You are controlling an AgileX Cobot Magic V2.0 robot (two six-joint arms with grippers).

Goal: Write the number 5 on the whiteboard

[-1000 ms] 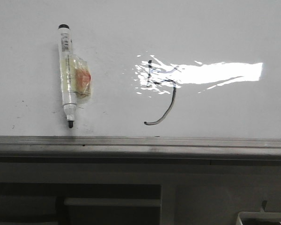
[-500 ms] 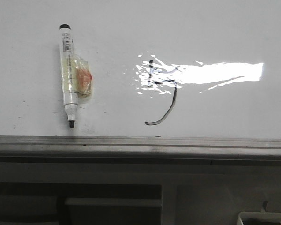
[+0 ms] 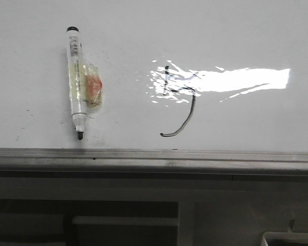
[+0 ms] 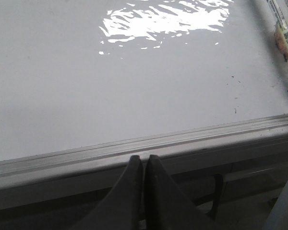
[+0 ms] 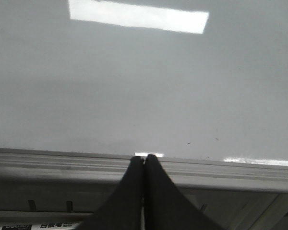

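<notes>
The whiteboard (image 3: 236, 31) fills the front view, with a grey metal rail (image 3: 154, 156) along its near edge. The number 5 (image 3: 179, 102) is drawn on it in thin black strokes, partly under a bright glare. A white marker (image 3: 76, 82) with tape and an orange patch lies on the board to the left, tip toward the rail. Neither gripper shows in the front view. My left gripper (image 4: 143, 159) is shut and empty, at the rail, off the board. My right gripper (image 5: 144, 159) is shut and empty, also at the rail.
Grey cabinet panels (image 3: 220, 215) and a dark recess lie below the rail. A white tray corner (image 3: 290, 238) shows at the bottom right. The marker's taped end shows in the left wrist view (image 4: 285, 33). A labelled marker (image 5: 33, 225) lies below the rail in the right wrist view.
The whole front view has shifted very slightly to the right; the marker and the 5 keep their places on the board.
</notes>
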